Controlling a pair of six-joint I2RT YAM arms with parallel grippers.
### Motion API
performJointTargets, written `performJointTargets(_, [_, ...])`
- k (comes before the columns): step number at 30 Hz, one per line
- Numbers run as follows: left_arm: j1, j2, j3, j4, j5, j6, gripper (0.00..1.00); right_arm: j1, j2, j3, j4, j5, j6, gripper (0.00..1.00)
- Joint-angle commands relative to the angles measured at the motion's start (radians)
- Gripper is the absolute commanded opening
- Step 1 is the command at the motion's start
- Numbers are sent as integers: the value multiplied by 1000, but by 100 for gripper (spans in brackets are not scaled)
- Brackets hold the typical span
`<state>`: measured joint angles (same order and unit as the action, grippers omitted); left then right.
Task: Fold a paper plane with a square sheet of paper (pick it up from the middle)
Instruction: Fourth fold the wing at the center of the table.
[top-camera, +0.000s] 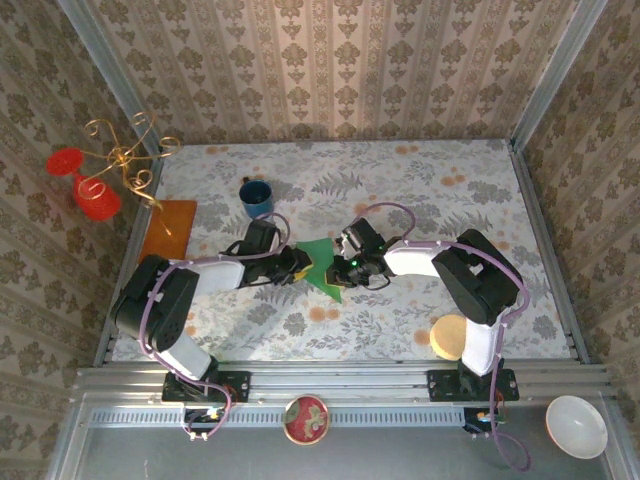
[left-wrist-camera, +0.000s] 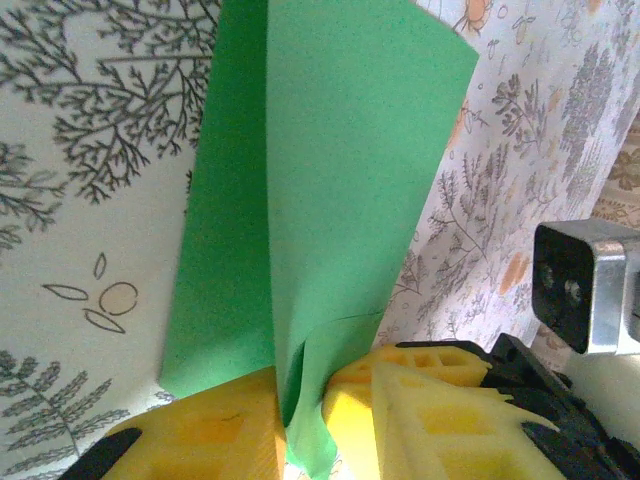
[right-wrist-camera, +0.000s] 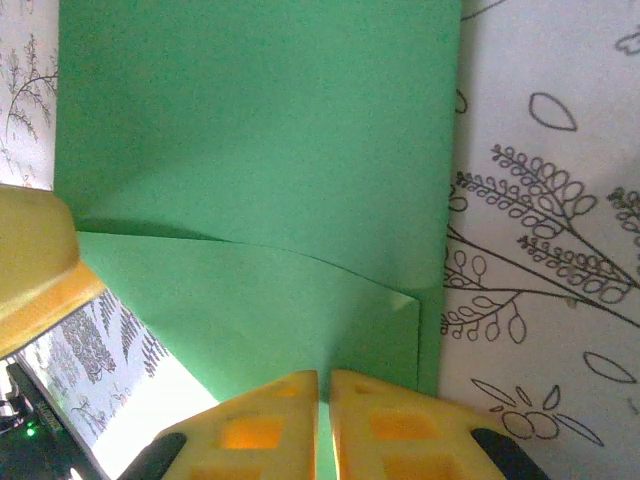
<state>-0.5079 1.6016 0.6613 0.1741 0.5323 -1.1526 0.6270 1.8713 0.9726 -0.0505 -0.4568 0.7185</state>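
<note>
top view: a thin bright green sheet of paper (top-camera: 322, 262), partly folded into a pointed shape, lies near the middle of the floral-patterned table (top-camera: 400, 190); the left gripper (top-camera: 300, 263) meets it at its 9 o'clock edge, the right gripper (top-camera: 345, 263) at 3 o'clock, and a round blue mug (top-camera: 256, 197) stands at 11 o'clock. left wrist view: the yellow fingers (left-wrist-camera: 215, 430) are closing around the paper's lower end, plain folded layers (left-wrist-camera: 330, 180) rising toward 12 o'clock. right wrist view: the yellow fingers (right-wrist-camera: 255, 425) are pressed together on the paper's 6 o'clock edge, a creased flap (right-wrist-camera: 260, 290) above them.
</note>
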Motion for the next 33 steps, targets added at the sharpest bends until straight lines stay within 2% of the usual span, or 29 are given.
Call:
performJointTargets(1, [11,11,11,22,40,6,27,-7,32,-29,-17,18,2,16])
performJointTargets(14, [21,85,50,30,93,28,20,-9,25,-29,-7,10,-18,16])
performJointTargets(21, [28,88,62,-5,88,53,9,-9,-50,-12,-44,22,-116,21])
performJointTargets(23, [27,79,70,-32,76,60,4,-9,-96,-11,-61,53,-158,24])
performJointTargets(26, [21,48,79,-66,44,54,3,0,-177,-29,-65,130,-240,28])
performJointTargets(33, [-23,-11,153,-201,-70,17,2,117,-312,-116,-24,466,-385,39])
